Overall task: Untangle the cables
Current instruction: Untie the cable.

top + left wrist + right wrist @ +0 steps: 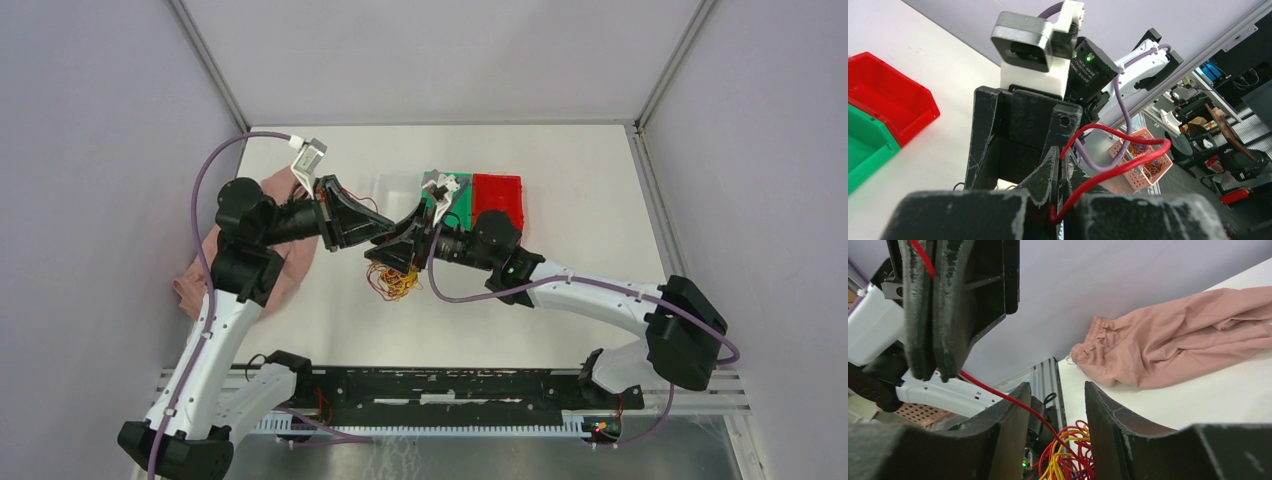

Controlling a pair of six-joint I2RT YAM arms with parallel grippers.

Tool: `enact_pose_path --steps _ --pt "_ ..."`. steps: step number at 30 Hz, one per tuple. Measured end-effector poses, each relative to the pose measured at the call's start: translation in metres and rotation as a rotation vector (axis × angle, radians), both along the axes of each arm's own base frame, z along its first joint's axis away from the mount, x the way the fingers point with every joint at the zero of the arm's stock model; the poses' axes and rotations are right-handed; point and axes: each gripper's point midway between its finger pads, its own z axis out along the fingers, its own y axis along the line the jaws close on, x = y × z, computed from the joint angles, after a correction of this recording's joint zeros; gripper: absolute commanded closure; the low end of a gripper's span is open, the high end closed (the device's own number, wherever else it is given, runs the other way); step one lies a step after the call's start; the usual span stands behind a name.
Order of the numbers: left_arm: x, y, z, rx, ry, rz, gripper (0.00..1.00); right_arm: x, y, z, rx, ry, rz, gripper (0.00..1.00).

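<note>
My left fingers [945, 325] are pressed together on one red cable [1113, 172], which comes out of the seam between them; my right fingers [1138, 445] stand moderately apart and grip nothing; the same red strand runs down through their gap, and as far as I can tell it is not pinched there. The two sets of fingers meet almost tip to tip above the middle of the table [560, 320].

A pink garment [1188, 340] lies crumpled on my left side of the table, partly under my left arm and apart from the wires; at the far side a green bin [863, 145] and a red bin [888, 95] stand touching, green to the left in the top view. The heap of cables [395, 283] hangs in the air just below where my fingers meet, nearer my bases; it is a small knot of red and orange-yellow loops, with a few darker strands I can barely make out. The red cable rises from that heap to my left fingers, and its free end curls past them in an open loop.

I judge these wires to be very light and limp, yet springy enough to keep a curl; the smooth sleeve may slide through a loose grip, and a hard tug would probably drag the whole heap rather than free one strand. I would close my right fingers on the straight red span close to the heap, so that the pull runs along the wire.
</note>
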Motion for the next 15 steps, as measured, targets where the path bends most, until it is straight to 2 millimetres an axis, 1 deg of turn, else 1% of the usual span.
enact_pose_path --steps 6,9,15 --pt "-0.001 0.0 0.016 -0.01 -0.037 -0.002 0.97 0.0 0.009 0.004 0.075 0.073 0.026 0.58" --pt "0.001 -0.001 0.026 -0.014 -0.057 -0.002 0.97 0.0 0.011 -0.004 0.099 0.122 0.033 0.61" --pt "0.008 -0.002 0.033 -0.011 -0.063 -0.001 0.97 0.004 0.013 -0.029 0.1 0.2 0.017 0.62"
